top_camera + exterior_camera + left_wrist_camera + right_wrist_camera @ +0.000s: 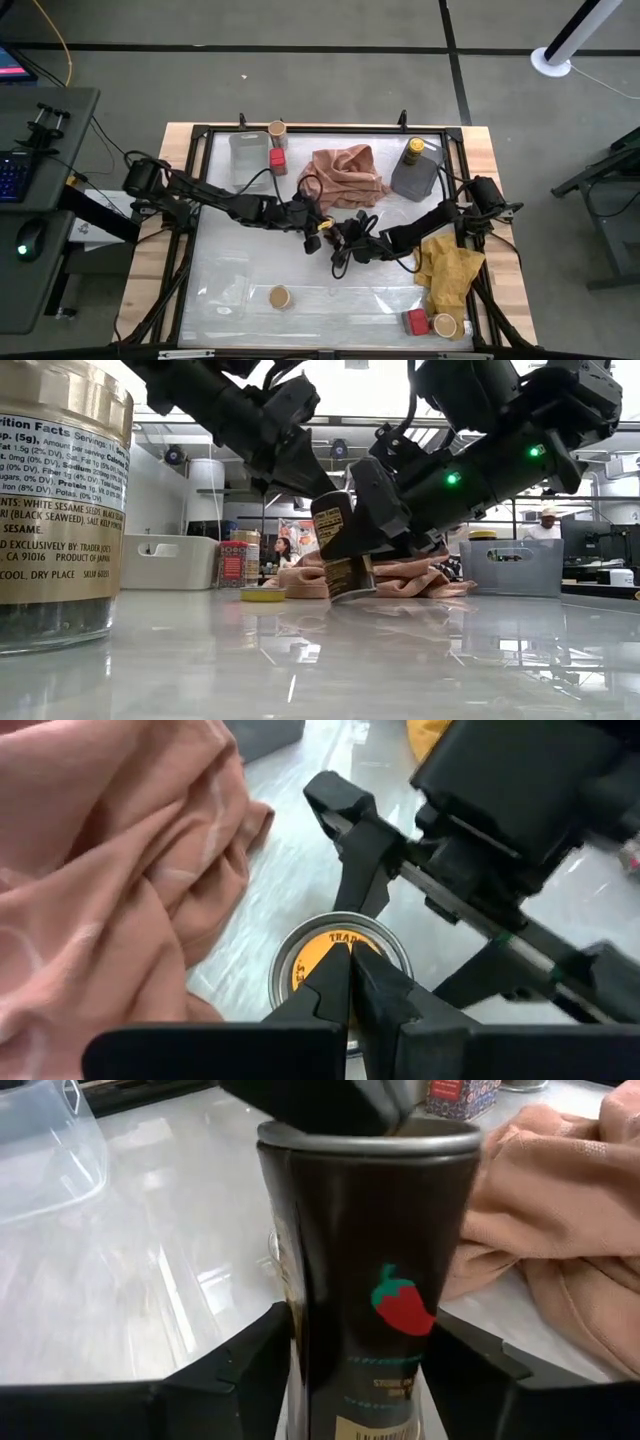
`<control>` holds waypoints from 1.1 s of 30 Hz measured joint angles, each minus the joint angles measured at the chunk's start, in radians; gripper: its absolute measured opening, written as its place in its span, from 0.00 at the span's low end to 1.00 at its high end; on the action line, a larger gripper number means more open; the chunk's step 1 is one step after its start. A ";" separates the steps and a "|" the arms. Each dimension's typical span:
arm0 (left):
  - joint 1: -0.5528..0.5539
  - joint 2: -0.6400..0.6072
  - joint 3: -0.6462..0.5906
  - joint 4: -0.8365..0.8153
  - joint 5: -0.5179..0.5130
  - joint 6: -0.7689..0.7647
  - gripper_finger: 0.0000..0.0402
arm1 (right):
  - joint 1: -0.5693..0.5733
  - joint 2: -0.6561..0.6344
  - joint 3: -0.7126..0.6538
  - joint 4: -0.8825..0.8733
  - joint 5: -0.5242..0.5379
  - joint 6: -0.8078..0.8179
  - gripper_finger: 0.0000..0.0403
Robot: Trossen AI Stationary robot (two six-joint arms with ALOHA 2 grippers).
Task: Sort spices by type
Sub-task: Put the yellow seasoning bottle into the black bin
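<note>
Both grippers meet mid-table over one dark spice tin (342, 550), which hangs tilted just above the glossy table (300, 265). Left gripper (352, 982) has its fingers pinched shut on nothing, over the orange lid label, probably to take the weight from above. Right gripper (360, 1365) flanks the tin's body with a finger on either side; whether it presses or has let go I cannot tell, so this looks like a handover between arms. The tin is tall, dark and metal-rimmed, with a red chilli printed on its side.

Nearest the low camera stands a tan-lidded sesame jar (60, 500). Another tan-lidded jar (280, 296) sits at the near edge, with a red box (416, 321) and a jar (446, 325) beside the yellow cloth (452, 270). Farther off lie the pink cloth (345, 175), a red box (278, 159) beside the clear tray (245, 160), and a yellow-lidded jar (414, 150) in the grey tray (415, 180)
</note>
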 joint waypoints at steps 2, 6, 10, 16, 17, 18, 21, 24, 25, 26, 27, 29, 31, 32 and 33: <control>0.000 0.016 0.001 0.019 0.009 -0.015 0.00 | 0.000 0.000 0.000 -0.002 -0.004 0.000 0.54; -0.003 0.039 0.003 0.046 0.025 -0.039 0.00 | 0.000 -0.007 0.000 -0.002 -0.007 0.000 0.59; -0.007 0.043 0.001 0.070 0.026 -0.038 0.00 | 0.001 -0.047 0.003 -0.030 -0.030 -0.008 0.62; -0.006 0.043 0.000 0.074 0.026 -0.038 0.00 | 0.001 -0.138 0.004 -0.141 -0.047 -0.065 0.66; -0.006 0.043 0.000 0.075 0.026 -0.038 0.00 | 0.001 -0.157 0.004 -0.172 -0.048 -0.071 0.67; -0.006 0.044 0.000 0.078 0.026 -0.038 0.00 | 0.001 -0.176 0.004 -0.210 -0.047 -0.074 0.67; -0.006 0.034 -0.002 0.076 0.025 -0.028 0.00 | 0.001 -0.234 0.004 -0.304 -0.048 -0.074 0.68; -0.003 0.022 -0.003 0.069 0.024 -0.027 0.00 | 0.001 -0.292 0.004 -0.382 -0.047 -0.076 0.68; -0.003 0.018 -0.005 0.073 0.024 -0.027 0.00 | 0.001 -0.310 0.004 -0.403 -0.047 -0.082 0.68; -0.003 0.012 -0.004 0.083 0.025 -0.027 0.00 | 0.001 -0.329 0.004 -0.422 -0.047 -0.092 0.68; -0.003 0.004 -0.004 0.076 0.025 -0.024 0.00 | 0.001 -0.342 0.004 -0.431 -0.046 -0.103 0.68; -0.003 -0.014 -0.005 0.073 0.025 -0.005 0.00 | 0.001 -0.372 0.005 -0.443 -0.044 -0.111 0.68; -0.003 -0.039 -0.004 0.066 0.025 0.008 0.00 | 0.000 -0.395 0.005 -0.456 -0.049 -0.128 0.68; -0.003 -0.059 -0.003 0.041 0.026 0.016 0.00 | -0.001 -0.406 0.005 -0.457 -0.052 -0.132 0.68; -0.003 -0.077 -0.004 0.023 0.028 0.020 0.00 | -0.001 -0.417 0.005 -0.470 -0.052 -0.132 0.68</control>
